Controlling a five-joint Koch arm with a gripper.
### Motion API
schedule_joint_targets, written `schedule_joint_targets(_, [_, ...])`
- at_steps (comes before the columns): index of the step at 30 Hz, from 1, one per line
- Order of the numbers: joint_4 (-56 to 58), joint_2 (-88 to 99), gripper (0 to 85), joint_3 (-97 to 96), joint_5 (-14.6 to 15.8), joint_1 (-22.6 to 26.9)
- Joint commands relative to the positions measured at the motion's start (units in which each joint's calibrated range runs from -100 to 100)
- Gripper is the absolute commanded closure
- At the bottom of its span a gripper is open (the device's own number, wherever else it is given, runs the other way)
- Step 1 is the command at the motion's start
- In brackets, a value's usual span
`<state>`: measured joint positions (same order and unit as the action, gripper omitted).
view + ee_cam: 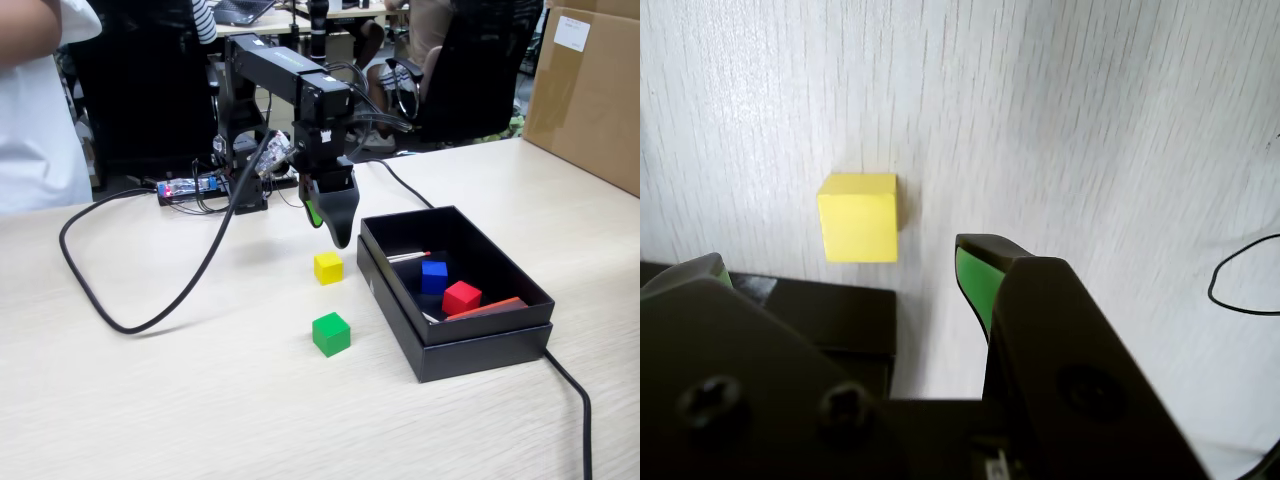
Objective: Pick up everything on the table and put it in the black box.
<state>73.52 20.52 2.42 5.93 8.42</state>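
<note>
**Two cubes boxed, two outstanding — yellow cube next in line**

Fixed view. The gripper point(335, 228) hangs above the tabletop point(150, 400), just behind the yellow cube point(328, 267) and beside the far-left corner of the black box point(480, 345). The green cube point(331, 333) sits on the tabletop closer to the camera, apart from the yellow one. The blue cube point(434, 276) and red cube point(461, 297) lie inside the box. A thick black cable point(110, 300) loops across the tabletop to the left.

Wrist view. The gripper point(840, 270) stands with jaws apart and empty — green-lined tips either side of the frame. The yellow cube point(859, 216) lies on the tabletop point(1090, 120) ahead of the gap, slightly nearer the right jaw, clear of both.

Assessment. The cubes are small, matte and sharp-edged, with flat faces; they are judged light, rigid and not fragile, with little tendency to slip. Recommended hold: across two opposite vertical faces, jaws squared to the cube, near mid-height. Gripping across corners would risk the cube twisting out.
</note>
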Motion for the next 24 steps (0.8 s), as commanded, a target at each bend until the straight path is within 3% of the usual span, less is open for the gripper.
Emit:
schedule_joint_targets(1, [-0.3,-1.4,39.4,1.8,-0.1,-0.7])
schedule_joint_targets(10, [-4.0,-14.6,41.6,1.7,0.7,-0.7])
schedule_joint_targets(12, [-5.6,-16.0,47.1,1.5,0.9,-0.7])
schedule_joint_targets(13, [-6.4,-16.9,53.7,1.5,1.3,-0.7])
schedule_joint_targets(16, [-7.1,-17.8,60.6,1.5,1.7,-0.7])
schedule_joint_targets(19, [-8.1,-17.9,75.8,1.7,2.4,-0.7])
schedule_joint_targets(24, [-8.1,-13.5,76.3,1.7,2.3,-1.0])
